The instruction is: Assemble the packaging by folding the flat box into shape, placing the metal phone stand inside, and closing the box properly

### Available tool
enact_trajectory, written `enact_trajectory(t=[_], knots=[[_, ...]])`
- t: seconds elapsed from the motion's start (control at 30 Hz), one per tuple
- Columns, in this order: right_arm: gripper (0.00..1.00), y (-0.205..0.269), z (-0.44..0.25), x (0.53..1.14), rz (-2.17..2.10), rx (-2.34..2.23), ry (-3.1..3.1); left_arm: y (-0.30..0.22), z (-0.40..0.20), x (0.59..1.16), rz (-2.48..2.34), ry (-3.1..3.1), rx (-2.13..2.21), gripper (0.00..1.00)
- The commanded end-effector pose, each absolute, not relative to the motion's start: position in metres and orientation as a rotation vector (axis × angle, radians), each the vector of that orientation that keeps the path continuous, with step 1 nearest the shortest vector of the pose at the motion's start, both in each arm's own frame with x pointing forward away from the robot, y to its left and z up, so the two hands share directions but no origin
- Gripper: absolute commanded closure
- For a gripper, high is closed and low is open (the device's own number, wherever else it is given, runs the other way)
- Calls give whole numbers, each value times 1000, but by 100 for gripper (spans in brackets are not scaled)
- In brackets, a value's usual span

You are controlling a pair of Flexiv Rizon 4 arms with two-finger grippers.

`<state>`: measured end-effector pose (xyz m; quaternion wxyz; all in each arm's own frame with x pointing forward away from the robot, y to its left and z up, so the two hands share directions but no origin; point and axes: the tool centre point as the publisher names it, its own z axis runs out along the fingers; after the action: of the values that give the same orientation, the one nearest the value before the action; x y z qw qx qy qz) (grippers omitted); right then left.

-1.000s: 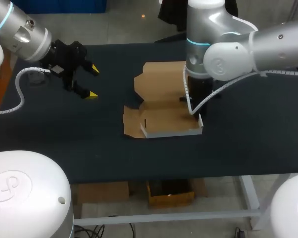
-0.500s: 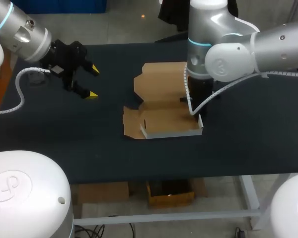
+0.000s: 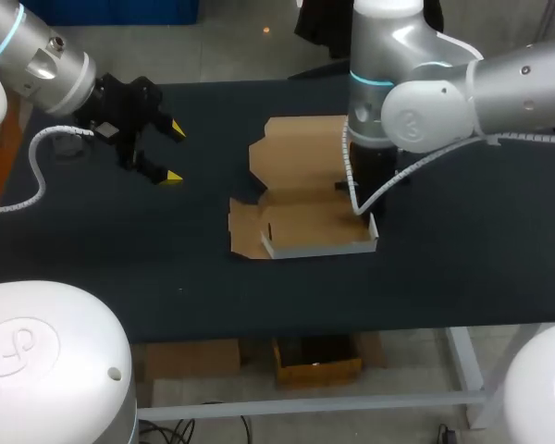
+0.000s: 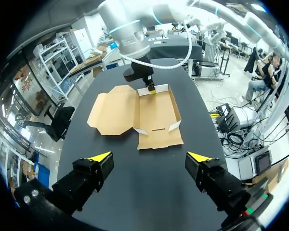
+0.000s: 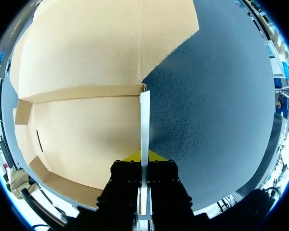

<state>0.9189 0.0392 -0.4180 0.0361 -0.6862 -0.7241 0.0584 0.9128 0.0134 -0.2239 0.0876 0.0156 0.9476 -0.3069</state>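
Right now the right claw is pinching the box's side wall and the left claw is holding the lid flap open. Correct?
Not quite. The right claw does pinch the upright side wall of the box. The left claw is not holding the lid flap. The left wrist view shows it open, well short of the box and touching nothing.

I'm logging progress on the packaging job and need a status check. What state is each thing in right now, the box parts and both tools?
box: partly folded, tray open, nothing inside.
lid: open, lying flat.
side wall: upright, pinched between the right tool's fingers.
left tool: open, empty, apart from the box.
right tool: shut on the side wall.
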Motion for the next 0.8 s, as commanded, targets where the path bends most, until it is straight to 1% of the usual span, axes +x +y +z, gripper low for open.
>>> enact_trajectory(t=[0.03, 0.13, 0.23, 0.4, 0.53, 0.6, 0.73, 0.8], knots=[[100, 40, -418, 919, 182, -2106, -2224, 13, -224, 913, -912, 2822, 47, 0], [100, 40, -418, 919, 182, -2106, -2224, 13, -224, 913, -912, 2822, 47, 0], [100, 40, -418, 919, 182, -2106, -2224, 11, -229, 910, -938, 2861, -88, 0], [100, 40, -418, 919, 182, -2106, -2224, 14, -237, 905, -964, 2881, -422, 0], [100, 40, -418, 919, 182, -2106, -2224, 13, -245, 900, -914, 2882, -802, 0], [100, 40, -418, 919, 182, -2106, -2224, 12, -250, 897, -922, 2887, -922, 0], [100, 40, -418, 919, 182, -2106, -2224, 1, -264, 895, -822, 2868, -1254, 0], [100, 40, -418, 919, 182, -2106, -2224, -5, -270, 892, -801, 2829, -1353, 0]])
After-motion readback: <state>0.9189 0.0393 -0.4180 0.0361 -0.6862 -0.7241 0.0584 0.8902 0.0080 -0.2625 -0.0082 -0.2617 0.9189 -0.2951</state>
